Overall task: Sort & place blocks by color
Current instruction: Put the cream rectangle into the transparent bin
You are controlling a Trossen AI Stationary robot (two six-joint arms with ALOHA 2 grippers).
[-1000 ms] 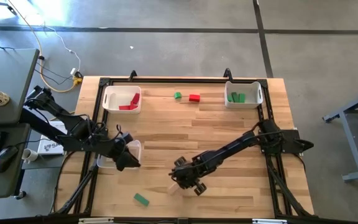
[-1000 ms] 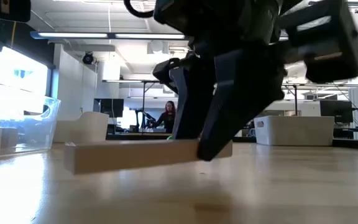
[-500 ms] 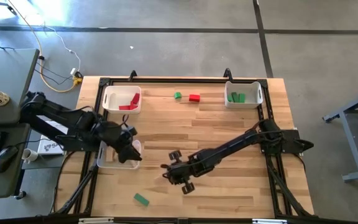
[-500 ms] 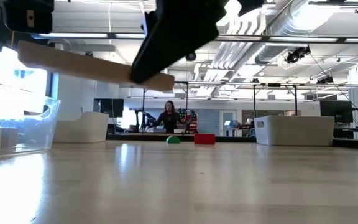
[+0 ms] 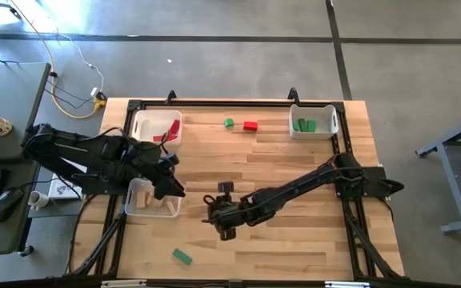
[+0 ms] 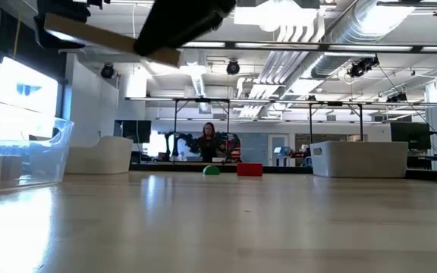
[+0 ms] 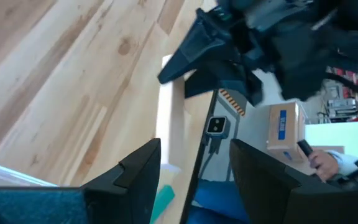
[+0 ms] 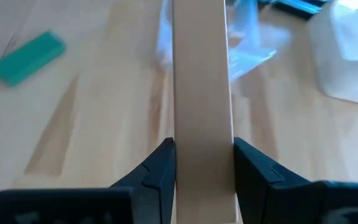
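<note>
Bar [image 8: 202, 93] of plain wood clamped in right gripper [image 8: 202, 171].

Three bins [image 5: 157, 128], about twelve blocks [image 5: 250, 126]

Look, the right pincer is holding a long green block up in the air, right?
Not quite. The right pincer does hold a long block up off the table, but the block is plain light wood, not green. The right wrist view shows it between the fingers. The green block lies loose on the table.
</note>
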